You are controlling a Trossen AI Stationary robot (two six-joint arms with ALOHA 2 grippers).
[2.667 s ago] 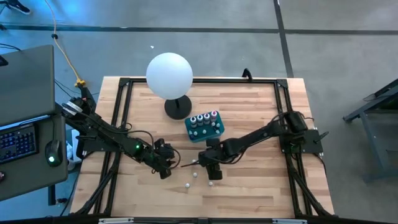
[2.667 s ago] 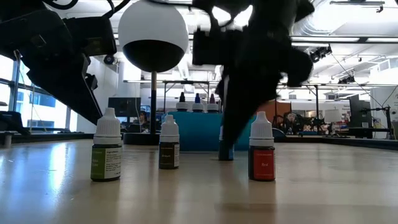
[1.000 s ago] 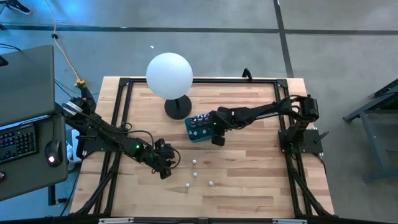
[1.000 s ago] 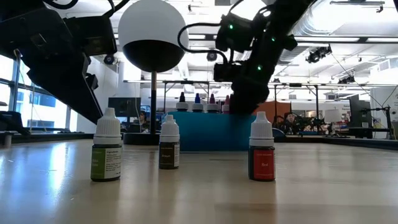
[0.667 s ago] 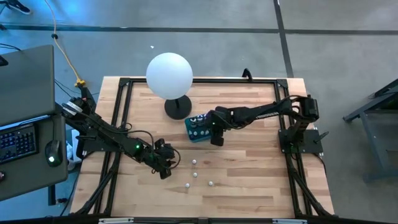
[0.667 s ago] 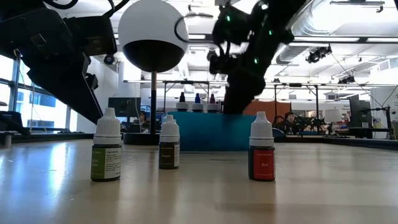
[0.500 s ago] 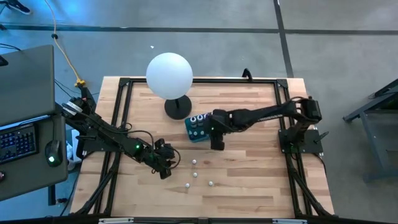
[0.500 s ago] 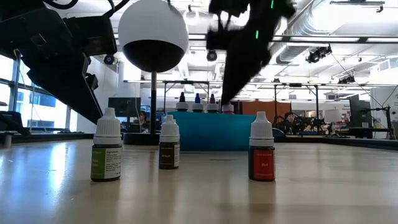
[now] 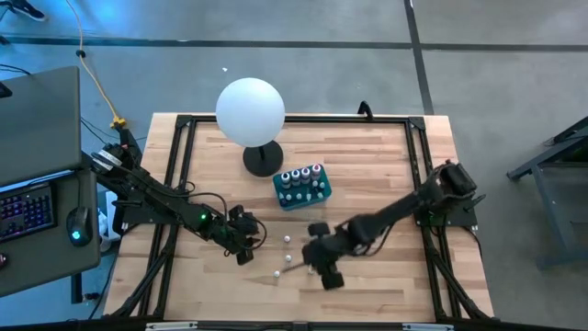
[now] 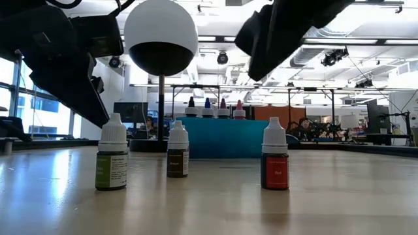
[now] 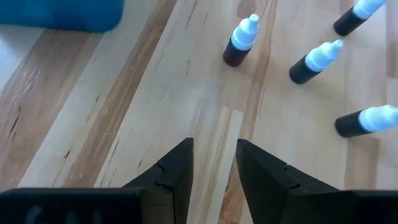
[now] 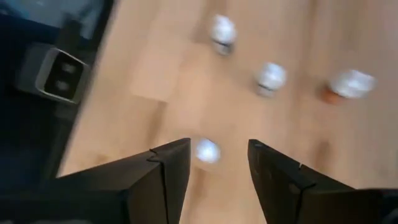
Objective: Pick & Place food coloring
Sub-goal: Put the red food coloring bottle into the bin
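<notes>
Four small food coloring bottles with white caps stand loose on the wooden table (image 9: 287, 239), (image 11: 240, 43); the low view shows three of them (image 10: 275, 163). Several more stand in the teal tray (image 9: 301, 187), their coloured tops in a row (image 10: 239, 111). My right gripper (image 9: 317, 265) hovers open above the loose bottles, and one white cap (image 12: 206, 150) shows below and between its fingers (image 12: 217, 149), untouched. My left gripper (image 9: 246, 245) waits open (image 11: 214, 158) just left of the loose bottles.
A lamp with a white globe (image 9: 250, 110) and a black base (image 9: 264, 158) stands at the far side, left of the tray. A black frame (image 9: 175, 184) runs around the table. Bare wood lies on the right half (image 9: 377, 175).
My right gripper rose off the teal tray, where a pink-topped bottle already stood at the right end of the tray's row. It then swung toward the near edge and now hangs over the loose bottles. The left arm has kept still.
</notes>
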